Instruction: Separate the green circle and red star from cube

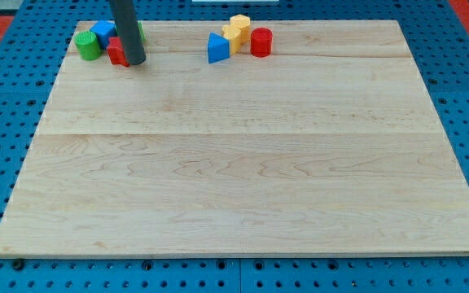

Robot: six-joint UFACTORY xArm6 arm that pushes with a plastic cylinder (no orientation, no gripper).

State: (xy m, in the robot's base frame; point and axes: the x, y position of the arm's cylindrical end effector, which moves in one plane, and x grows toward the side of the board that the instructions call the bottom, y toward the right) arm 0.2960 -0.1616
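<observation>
Green circle (88, 45), red star (117, 52) and blue cube (103, 32) sit bunched in the far left corner of the board (243, 163), so the separation looks barely begun, if at all: in the one camera view the circle lies just left of the cube and seems to touch it, and the star lies just near-right of the cube, half hidden behind the rod. My tip (135, 62) rests at the star's right side, touching it or nearly so; there are no jaws on this arm, only the plain rod, so nothing is pinched. A sliver of another green block (140, 31) shows right of the rod, shape unclear. Both named blocks remain to be pushed off the cube, as I judge it. Room is tight on two sides: the far edge runs right behind the cube and the left edge is close to the circle, so pushes that way risk a fall. Farther right along the far edge stand a blue triangle (216, 49), two yellow blocks (236, 29) and a red cylinder (260, 41), well apart from the cluster. Near ground is wide open.
</observation>
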